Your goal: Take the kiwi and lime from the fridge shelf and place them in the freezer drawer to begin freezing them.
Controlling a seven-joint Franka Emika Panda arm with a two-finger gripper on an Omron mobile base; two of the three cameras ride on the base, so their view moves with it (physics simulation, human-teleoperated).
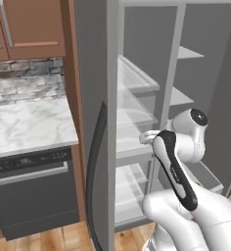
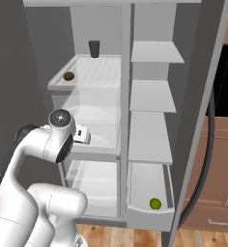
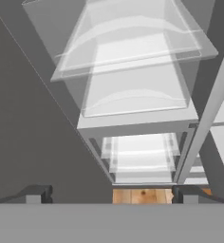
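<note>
The kiwi (image 2: 68,75) is a small dark oval lying on the ribbed upper fridge shelf (image 2: 99,72), near its left edge. The lime (image 2: 155,203) is a green ball resting inside the pulled-out freezer drawer (image 2: 149,220) at the lower right of the fridge. My gripper (image 3: 110,194) is open with nothing between its fingers. It points down along the front of the left column's clear bins toward the floor. In the right base view my hand (image 2: 82,136) is at mid-height of the left column, well below the kiwi and up and left of the drawer.
A black cup (image 2: 94,48) stands at the back of the kiwi's shelf. The open fridge door (image 1: 95,147) stands to the left of the arm, and the other door (image 2: 203,111) to the right. Clear bins (image 3: 133,90) stack below the shelf. A marble counter (image 1: 29,125) tops a dishwasher (image 1: 32,191) at the left.
</note>
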